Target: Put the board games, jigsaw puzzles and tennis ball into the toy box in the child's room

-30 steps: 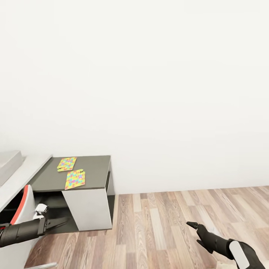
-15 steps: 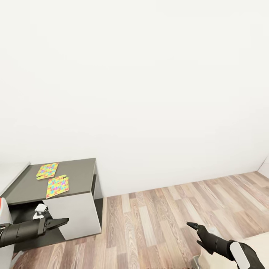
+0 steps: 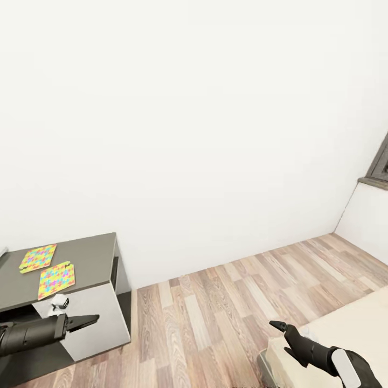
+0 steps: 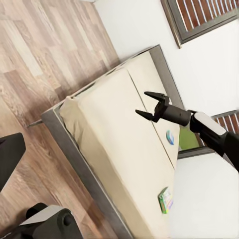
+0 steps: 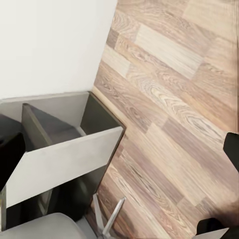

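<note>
Facing a white wall and wood-plank floor, the robot has the bed low at the right of the head view, and the right gripper, empty with jaws spread, hangs just off its near corner. In the left wrist view two board games, one blue and one greenish, lie far along the mattress. The two jigsaw puzzles rest on the table's dark wing, beyond the empty left gripper, whose jaws' spread I cannot tell. The right arm looks better placed for the bed.
</note>
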